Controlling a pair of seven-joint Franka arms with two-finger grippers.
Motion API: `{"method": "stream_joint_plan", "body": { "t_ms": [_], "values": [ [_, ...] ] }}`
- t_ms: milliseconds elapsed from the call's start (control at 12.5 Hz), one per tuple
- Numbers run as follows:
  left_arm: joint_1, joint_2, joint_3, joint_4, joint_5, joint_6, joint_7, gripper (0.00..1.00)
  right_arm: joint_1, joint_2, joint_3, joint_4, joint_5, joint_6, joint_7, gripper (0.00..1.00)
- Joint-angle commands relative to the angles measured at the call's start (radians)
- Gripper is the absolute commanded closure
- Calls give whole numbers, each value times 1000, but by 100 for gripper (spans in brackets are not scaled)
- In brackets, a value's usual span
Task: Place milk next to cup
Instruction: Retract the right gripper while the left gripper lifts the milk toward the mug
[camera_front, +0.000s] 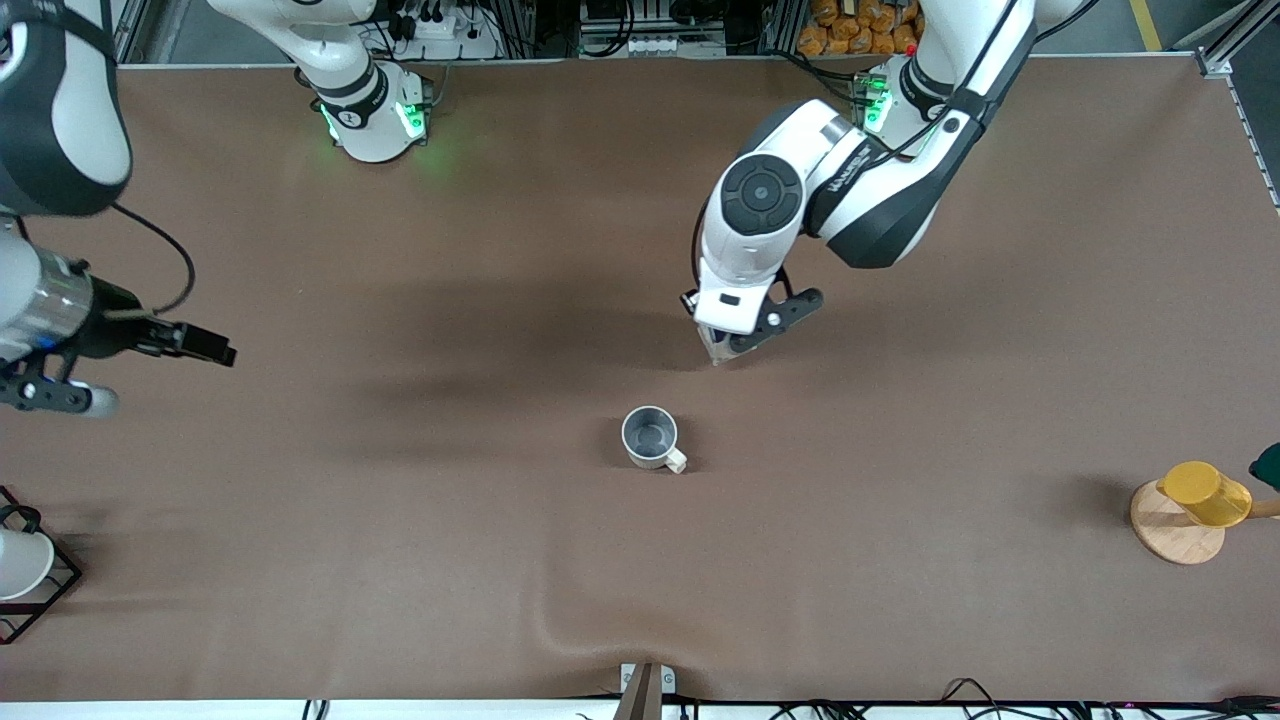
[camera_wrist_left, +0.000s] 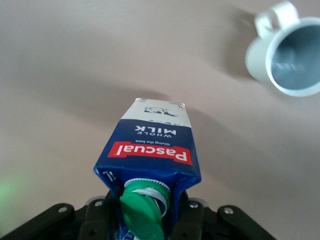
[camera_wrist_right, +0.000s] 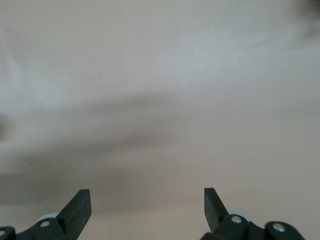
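The milk (camera_wrist_left: 152, 150), a dark-blue carton with a green cap and red label band, is gripped at its top by my left gripper (camera_wrist_left: 145, 215). In the front view my left gripper (camera_front: 722, 348) hangs low over the bare brown table, a short way from the cup, and hides almost all of the carton. The cup (camera_front: 650, 437), an off-white mug with a grey inside and a stubby handle, stands upright mid-table and also shows in the left wrist view (camera_wrist_left: 290, 55). My right gripper (camera_wrist_right: 147, 200) is open and empty, moving over the right arm's end of the table (camera_front: 60, 398).
A yellow cup (camera_front: 1205, 495) hangs on a wooden mug stand at the left arm's end. A white cup (camera_front: 20, 565) sits in a black wire rack (camera_front: 60, 585) at the right arm's end. The tablecloth has a fold (camera_front: 560, 630) near the front edge.
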Motion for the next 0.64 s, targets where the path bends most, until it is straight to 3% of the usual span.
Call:
{"method": "stream_joint_plan", "body": {
  "t_ms": [0,239,559],
  "values": [
    [12,2,2,38,-49,-9,231,56,-17,-74,24,-26,-53,-26,-84,0],
    [28,55,8,106,-59,1,455,56,-12,-102,27,13,-61,-89,-149,0],
    [-49,126,16,150,-47,38,454,56,-27,-115,18,69,-61,-159,-233,0]
  ]
}}
